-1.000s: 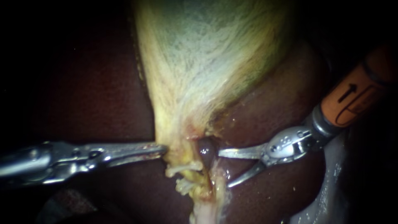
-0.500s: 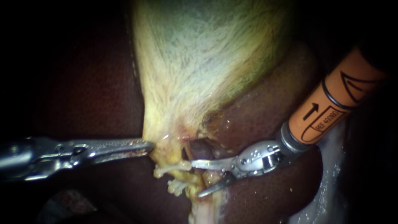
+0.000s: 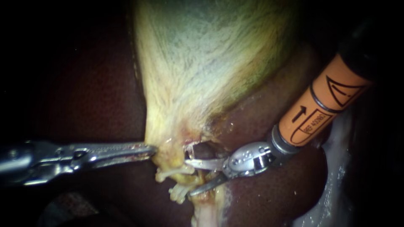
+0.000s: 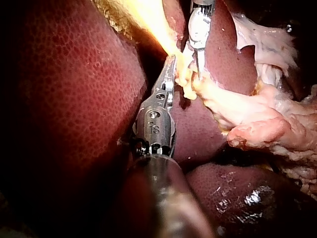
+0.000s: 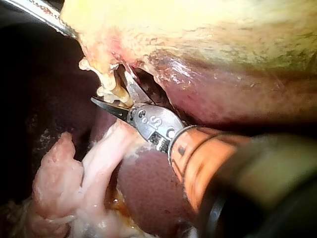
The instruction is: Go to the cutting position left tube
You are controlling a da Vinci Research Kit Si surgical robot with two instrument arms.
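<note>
Getting this step right means setting the right instrument (image 3: 189,176) so that only the pale tube (image 3: 173,170) lies in its open hand, square across it and clear of everything else. In the lower middle of the endoscope view that hand stands wide, with a plain gap between its two thin jaws. One jaw is above and one below a knot of yellow tissue (image 3: 198,177), and the pale tube hangs there just under the narrow neck of the gallbladder (image 3: 210,59). The left instrument (image 3: 148,149) comes in along the lower left. Its hand is narrow and appears clamped on the yellow edge of that neck, which I judge is what holds the tube out for the cut. A good approach would be slow and level. Slide the jaws on until the tube sits deep between them, keep the tips off the dark liver (image 3: 269,113) behind and off the gallbladder wall above, and hold the left pull even. Much is hard to read. A second pale strand (image 3: 179,192) lies just below the first, and I cannot tell which of them the task means by the left tube, nor whether either already touches a jaw. The far tips of the right jaws are lost against the yellow tissue. Both shafts are cut off at the frame edges, and the left half of the endoscope view is nearly black.
</note>
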